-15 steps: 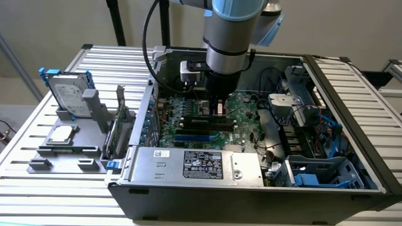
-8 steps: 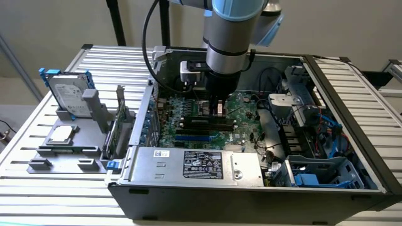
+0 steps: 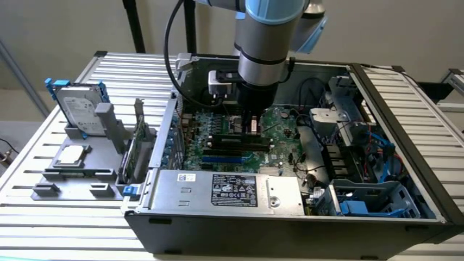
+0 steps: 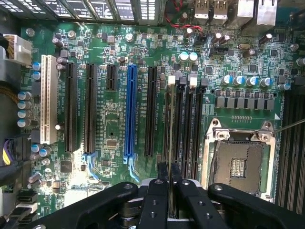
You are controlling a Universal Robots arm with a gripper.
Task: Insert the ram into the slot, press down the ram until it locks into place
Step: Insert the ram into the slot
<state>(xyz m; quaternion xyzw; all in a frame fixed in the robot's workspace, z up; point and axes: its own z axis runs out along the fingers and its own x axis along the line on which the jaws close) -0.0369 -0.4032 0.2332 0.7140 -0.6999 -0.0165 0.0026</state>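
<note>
**Q.** Wrist view: what is held, and where does it stand?

**A.** The claw [image 4: 170,174] is shown clamped on the ram [image 4: 170,124]. The ram is seen edge-on, as a thin pale line running out from between the two fingers [image 4: 158,191]. It is held upright along the slot [image 4: 166,114], the outermost of the grouped black sockets on the side away from the processor socket [image 4: 238,167]. Whether its lower edge has entered the slot cannot be told. In the exterior view the claw [image 3: 251,124] is seen lowered into the open case [image 3: 290,217], which stands on the slatted tabletop [image 3: 58,239].

**Q.** How is this step judged to be done well?

**A.** The ram's edge is best laid parallel to the slot along its whole length, with both ends level. A tilted stick would be expected to bind at one end. Pressure is best applied straight down, with no sideways lean toward the neighbouring socket [image 4: 186,129], which lies just beside. The white end latch [image 4: 171,80] is judged the useful indicator, since seating would be confirmed by its closing against the ram's end. Force is better raised gradually, so that the mainboard [image 4: 109,124] is not flexed.
</note>
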